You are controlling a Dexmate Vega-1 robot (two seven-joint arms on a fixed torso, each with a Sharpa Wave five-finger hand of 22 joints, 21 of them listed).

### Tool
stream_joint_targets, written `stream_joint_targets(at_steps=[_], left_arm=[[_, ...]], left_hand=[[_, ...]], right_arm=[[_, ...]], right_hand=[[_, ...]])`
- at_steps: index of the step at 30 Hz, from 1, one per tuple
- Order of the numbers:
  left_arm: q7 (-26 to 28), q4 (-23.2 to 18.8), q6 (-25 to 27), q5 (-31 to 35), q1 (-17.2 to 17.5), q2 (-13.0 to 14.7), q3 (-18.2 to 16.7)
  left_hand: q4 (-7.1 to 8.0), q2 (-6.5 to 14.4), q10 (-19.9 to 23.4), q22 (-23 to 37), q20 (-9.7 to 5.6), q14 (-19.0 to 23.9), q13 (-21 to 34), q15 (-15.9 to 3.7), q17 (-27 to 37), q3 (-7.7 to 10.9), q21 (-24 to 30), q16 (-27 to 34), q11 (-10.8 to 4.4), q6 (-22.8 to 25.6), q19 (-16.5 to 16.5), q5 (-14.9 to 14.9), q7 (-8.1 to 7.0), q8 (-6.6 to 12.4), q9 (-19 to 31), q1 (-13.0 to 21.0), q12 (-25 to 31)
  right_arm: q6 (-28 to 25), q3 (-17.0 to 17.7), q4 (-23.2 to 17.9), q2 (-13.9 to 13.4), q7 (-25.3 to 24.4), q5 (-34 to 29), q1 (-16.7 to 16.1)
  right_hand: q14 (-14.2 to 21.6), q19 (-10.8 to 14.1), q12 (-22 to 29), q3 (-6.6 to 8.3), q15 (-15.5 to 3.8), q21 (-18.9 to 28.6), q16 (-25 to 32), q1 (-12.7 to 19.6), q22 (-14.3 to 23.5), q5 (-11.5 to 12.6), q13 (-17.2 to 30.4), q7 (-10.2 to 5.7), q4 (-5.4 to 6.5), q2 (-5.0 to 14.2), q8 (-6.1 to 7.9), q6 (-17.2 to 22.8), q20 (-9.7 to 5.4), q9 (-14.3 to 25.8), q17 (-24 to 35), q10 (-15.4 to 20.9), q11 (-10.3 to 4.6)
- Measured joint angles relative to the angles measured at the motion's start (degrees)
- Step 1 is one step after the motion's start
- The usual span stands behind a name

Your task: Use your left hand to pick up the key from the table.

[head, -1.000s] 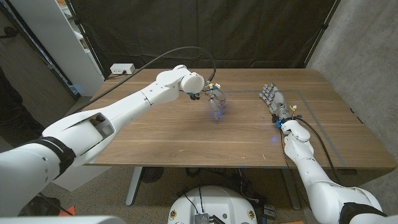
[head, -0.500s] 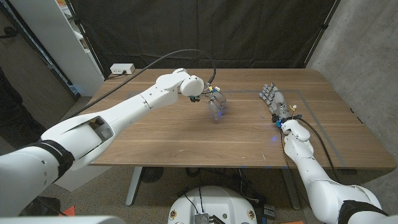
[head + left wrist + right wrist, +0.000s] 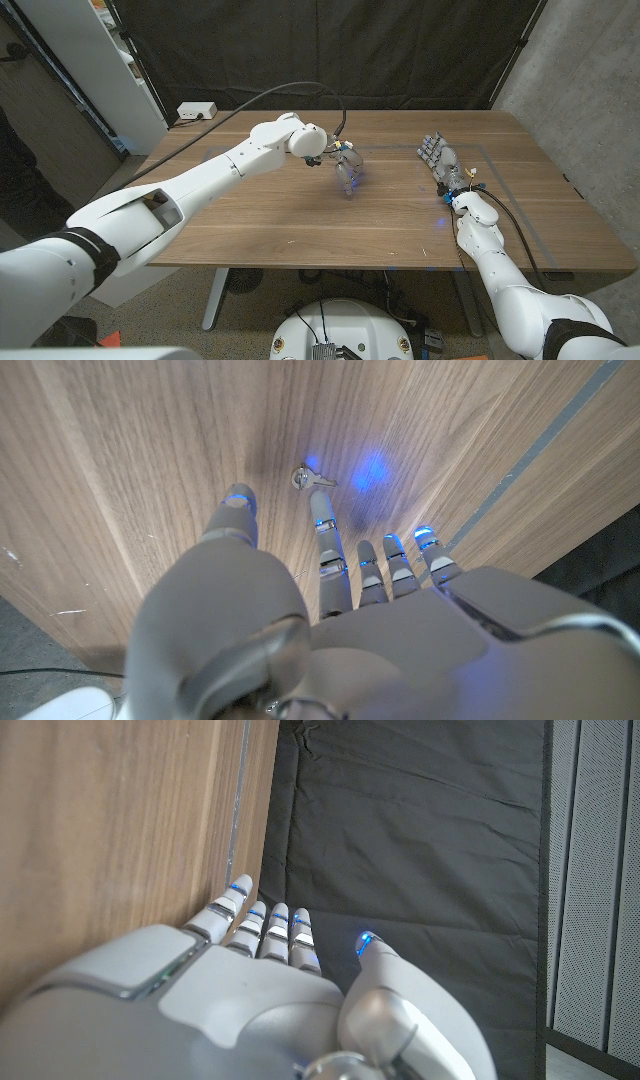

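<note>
Closing in on the key (image 3: 312, 480): my left hand (image 3: 330, 575) is spread, holding nothing; key lies on the table (image 3: 130, 450) just beyond one fingertip. Next, probably lower and pinch.

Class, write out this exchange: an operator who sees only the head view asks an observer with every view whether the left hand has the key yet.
Operator: Is the left hand holding the key?
Observer: No. The left wrist view shows the small silver metal key lying flat on the brown wooden table, just beyond the fingertips.
Operator: Is that hand closed?
Observer: No, its fingers are apart and hold nothing.
</note>
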Motion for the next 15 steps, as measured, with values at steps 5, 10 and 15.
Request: stream_joint_targets(at_steps=[5, 10, 15], left_arm=[[0.3, 0.1, -0.1, 0.0, 0.1, 0.0, 0.0], [0.6, 0.4, -0.3, 0.3, 0.1, 0.1, -0.1], [0.8, 0.9, -0.5, 0.5, 0.1, 0.2, 0.1]], left_hand=[[0.0, 0.3, 0.1, 0.0, -0.07, 0.0, 0.0, 0.0, 0.0, 0.0, 0.0, 0.0, -0.11, 0.0, 0.1, 0.0, -0.02, 0.32, 0.2, 0.3, 0.0], [0.0, 0.1, 0.2, 0.0, -0.07, 0.0, 0.0, -0.03, 0.0, 0.0, 0.0, 0.0, -0.21, 0.3, 0.1, -0.4, -0.31, 0.58, 0.3, 0.5, 0.0], [0.0, 0.1, 0.2, 0.0, -0.07, 0.6, 0.0, -0.05, 0.0, 0.01, 0.0, 0.0, -0.21, 0.3, 0.1, -0.4, -0.31, 0.82, 0.6, 0.5, 0.0]], right_arm=[[0.0, 0.0, 0.2, 0.0, 0.0, 0.0, 0.1], [0.2, 0.0, 0.6, 0.1, -0.2, -0.1, 0.3], [0.3, 0.1, 0.9, 0.2, -0.3, -0.2, 0.4]], right_hand=[[0.0, 0.0, 0.0, 0.0, 0.0, 0.0, 0.0, -0.2, 0.0, 0.0, 0.0, 0.0, 0.0, 0.18, 0.0, 0.0, 0.0, 0.0, 0.0, 0.0, 0.0], [0.0, 0.0, 0.0, 0.03, 0.0, 0.0, 0.0, -0.3, 0.0, 0.0, 0.0, 0.0, -0.03, 0.3, 0.0, 0.0, 0.0, 0.0, 0.0, 0.0, 0.0], [0.0, 0.0, 0.0, 0.4, 0.0, 0.0, 0.0, -0.3, 0.0, 0.0, 0.0, 0.0, -0.07, 0.28, 0.0, 0.0, 0.0, 0.0, 0.0, 0.0, 0.0]])
